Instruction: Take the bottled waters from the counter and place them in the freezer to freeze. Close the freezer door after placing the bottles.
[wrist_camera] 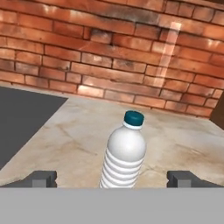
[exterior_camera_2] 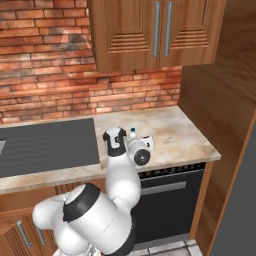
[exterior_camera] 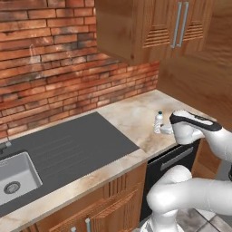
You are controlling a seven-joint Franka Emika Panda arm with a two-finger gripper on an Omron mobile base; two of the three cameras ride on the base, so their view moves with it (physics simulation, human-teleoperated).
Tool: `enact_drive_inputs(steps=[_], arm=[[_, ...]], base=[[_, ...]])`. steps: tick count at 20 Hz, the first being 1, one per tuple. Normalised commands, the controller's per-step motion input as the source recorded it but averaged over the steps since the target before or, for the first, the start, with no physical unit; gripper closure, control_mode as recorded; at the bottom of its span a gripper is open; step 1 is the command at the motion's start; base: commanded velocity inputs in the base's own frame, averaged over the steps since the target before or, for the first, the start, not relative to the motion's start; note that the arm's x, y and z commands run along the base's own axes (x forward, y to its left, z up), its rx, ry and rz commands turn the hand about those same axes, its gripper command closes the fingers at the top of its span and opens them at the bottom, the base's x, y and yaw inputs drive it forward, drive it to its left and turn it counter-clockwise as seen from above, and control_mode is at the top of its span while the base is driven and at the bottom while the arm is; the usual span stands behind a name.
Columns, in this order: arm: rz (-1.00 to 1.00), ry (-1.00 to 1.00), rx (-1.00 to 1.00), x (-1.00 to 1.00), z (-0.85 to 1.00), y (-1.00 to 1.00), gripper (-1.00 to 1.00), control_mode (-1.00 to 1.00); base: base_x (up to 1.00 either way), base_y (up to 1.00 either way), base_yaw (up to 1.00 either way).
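- We judge we are on the first pickup: the white ribbed bottle point(wrist_camera: 123, 155) stands upright on the counter point(wrist_camera: 175, 144), beside the dark inset panel point(wrist_camera: 22, 118)
- Our gripper point(wrist_camera: 112, 178) is spread wide, fingertips either side, nothing held
- Next: ease forward, close on the body
- The arm reaches low and level from the counter edge

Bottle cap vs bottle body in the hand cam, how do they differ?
The cap is dark teal-blue; the body is white. The cap is small and narrow; the body is much wider below it. The cap looks smooth; the body's lower part is ribbed, under a smooth rounded shoulder. Both belong to the one water bottle standing upright on the counter, centred between the open hand's fingertips.
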Motion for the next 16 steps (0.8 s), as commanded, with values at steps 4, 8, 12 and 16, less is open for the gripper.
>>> enact_drive_inputs(steps=[4,8,12,16], arm=[[0.0,0.0,0.0,0.14,-0.25,-0.06,-1.0,-1.0],[0.0,0.0,0.0,0.17,-0.11,-0.19,-1.0,-1.0],[0.0,0.0,0.0,0.18,-0.03,-0.21,-1.0,-1.0],[0.0,0.0,0.0,0.06,0.0,-0.03,-1.0,-1.0]], base=[[0.0,0.0,0.0],[0.0,0.0,0.0],[0.0,0.0,0.0],[0.0,0.0,0.0]])
